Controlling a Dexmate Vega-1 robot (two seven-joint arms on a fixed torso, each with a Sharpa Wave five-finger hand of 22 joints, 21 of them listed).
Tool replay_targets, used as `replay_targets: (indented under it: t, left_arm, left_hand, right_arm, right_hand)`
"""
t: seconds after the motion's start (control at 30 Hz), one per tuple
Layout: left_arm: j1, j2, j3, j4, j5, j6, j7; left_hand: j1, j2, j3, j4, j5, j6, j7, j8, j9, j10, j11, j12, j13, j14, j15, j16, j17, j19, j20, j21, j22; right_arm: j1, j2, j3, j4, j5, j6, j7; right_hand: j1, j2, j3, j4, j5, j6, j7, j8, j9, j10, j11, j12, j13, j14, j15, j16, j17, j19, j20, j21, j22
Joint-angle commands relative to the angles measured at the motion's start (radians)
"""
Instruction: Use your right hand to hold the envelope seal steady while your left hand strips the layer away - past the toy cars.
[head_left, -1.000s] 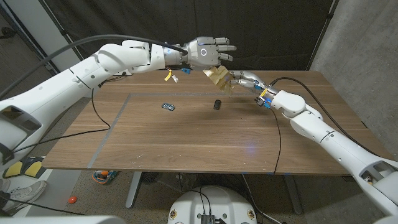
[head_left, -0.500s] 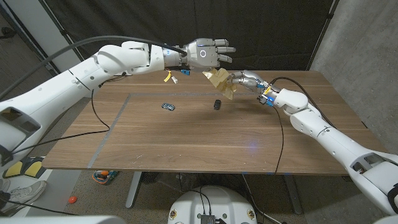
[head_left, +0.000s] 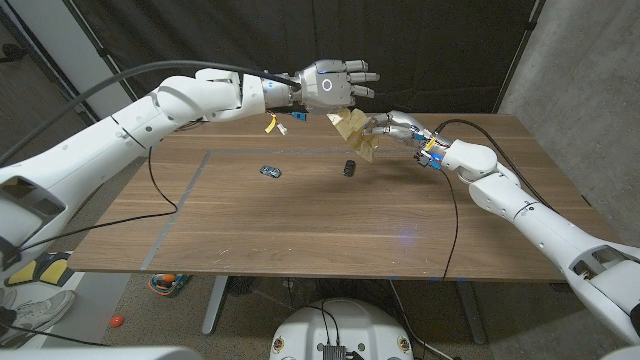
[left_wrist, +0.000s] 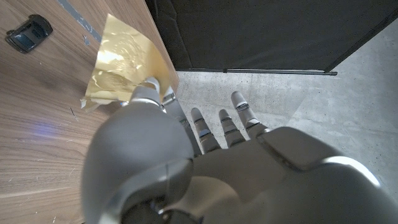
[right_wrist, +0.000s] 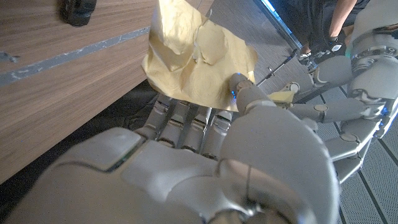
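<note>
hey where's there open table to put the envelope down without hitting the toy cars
The near half of the table is bare wood, as is the right end beneath the right hand. It is crowded mid-table by the blue car and black car, below the envelope.

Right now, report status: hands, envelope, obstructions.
Right hand and left hand both grip envelope, aloft. Toy cars on table below, apart.

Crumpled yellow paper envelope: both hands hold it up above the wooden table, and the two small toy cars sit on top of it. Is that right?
Not quite. The crumpled yellow paper envelope is held up between the left hand and right hand, but the head view shows both small toy cars, one bluish and one black, on the wooden table below it.
</note>
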Motion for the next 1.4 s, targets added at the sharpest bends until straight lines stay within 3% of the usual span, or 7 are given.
replay_targets:
  t: [0.03,0.13,0.43,0.73,0.87,1.1,1.4]
  left_arm:
    - [0.092,-0.006,-0.046,-0.063,0.002,0.141,-0.139]
    - [0.152,-0.024,-0.079,-0.078,-0.012,0.238,-0.173]
    - [0.294,-0.104,-0.121,-0.083,0.033,0.513,-0.116]
    - [0.424,-0.216,-0.181,-0.047,-0.357,0.561,0.066]
    - [0.469,-0.276,-0.184,-0.017,-0.482,0.574,0.142]
    - [0.502,-0.349,-0.164,-0.003,-0.604,0.632,0.154]
    - [0.497,-0.385,-0.147,0.016,-0.735,0.661,0.126]
  left_hand:
    - [-0.038,-0.009,-0.042,0.023,-0.037,-0.187,0.005,-0.097,-0.017,-0.05,-0.002,-0.021,0.006,-0.015,-0.076,-0.016,0.001,-0.017,0.03,-0.004,-0.007]
    - [-0.1,-0.02,-0.082,0.061,-0.06,-0.231,0.004,-0.126,-0.018,-0.06,0.002,-0.025,0.005,-0.023,-0.076,-0.026,-0.006,-0.017,0.021,-0.009,-0.009]
    - [-0.149,-0.023,-0.116,0.091,-0.078,-0.272,0.005,-0.154,-0.017,-0.086,0.007,-0.036,0.0,-0.027,-0.064,-0.033,-0.013,-0.027,0.015,-0.018,-0.01]
    - [-0.239,-0.067,-0.192,0.133,-0.099,-0.117,0.006,-0.092,0.01,-0.012,-0.002,-0.006,-0.01,0.02,-0.058,-0.03,-0.033,-0.025,0.031,-0.033,-0.012]
    - [-0.256,-0.091,-0.229,0.137,-0.1,0.037,0.01,-0.031,0.02,0.022,-0.004,0.002,-0.017,0.03,-0.043,-0.031,-0.045,-0.033,0.045,-0.045,-0.009]
    - [-0.244,-0.106,-0.239,0.128,-0.097,0.023,0.006,-0.046,0.008,0.014,0.012,-0.005,-0.021,0.015,-0.012,-0.036,-0.047,-0.05,0.064,-0.052,-0.006]
    - [-0.186,-0.109,-0.231,0.098,-0.091,0.007,0.007,-0.062,-0.003,-0.012,0.042,-0.021,-0.027,-0.009,0.008,-0.042,-0.051,-0.065,0.073,-0.057,-0.003]
  right_arm:
    - [-0.072,0.001,0.038,-0.069,-0.012,-0.036,-0.155]
    - [-0.108,0.013,0.058,-0.092,-0.005,-0.045,-0.227]
    - [-0.202,-0.002,0.109,-0.256,0.017,-0.219,-0.432]
    - [-0.29,0.039,0.164,-0.358,0.068,-0.286,-0.616]
    - [-0.309,0.06,0.178,-0.362,0.093,-0.26,-0.632]
    - [-0.324,0.081,0.191,-0.364,0.162,-0.228,-0.595]
    - [-0.341,0.112,0.212,-0.38,0.286,-0.239,-0.565]
  right_hand:
    - [0.005,0.014,-0.007,-0.006,-0.001,0.011,0.011,0.026,0.071,0.02,0.001,0.015,0.008,0.008,-0.152,0.008,-0.002,-0.021,-0.027,0.0,0.0]
    - [0.011,0.016,-0.011,-0.011,0.0,0.014,0.015,0.033,0.078,0.037,-0.001,0.027,0.013,0.019,-0.151,0.011,-0.005,-0.024,-0.016,0.002,0.0]
    - [0.031,0.022,-0.019,-0.024,0.0,0.021,0.04,0.048,0.094,0.076,0.005,0.066,0.035,0.039,-0.143,0.011,-0.016,-0.044,0.023,0.007,0.001]
    - [0.05,0.028,-0.032,-0.03,-0.013,0.017,0.059,0.054,0.105,0.093,0.009,0.099,0.06,0.061,-0.141,0.025,-0.015,-0.041,0.025,0.024,0.007]
    - [0.06,0.028,-0.033,-0.035,-0.018,0.021,0.063,0.055,0.104,0.099,0.011,0.109,0.067,0.066,-0.144,0.027,-0.016,-0.041,0.026,0.032,0.011]
    - [0.071,0.028,-0.035,-0.036,-0.029,0.027,0.069,0.053,0.097,0.103,0.01,0.125,0.08,0.071,-0.144,0.028,-0.018,-0.042,0.025,0.044,0.017]
    - [0.082,0.025,-0.039,-0.037,-0.043,0.033,0.069,0.05,0.089,0.105,0.003,0.142,0.094,0.079,-0.148,0.03,-0.021,-0.042,0.027,0.057,0.021]
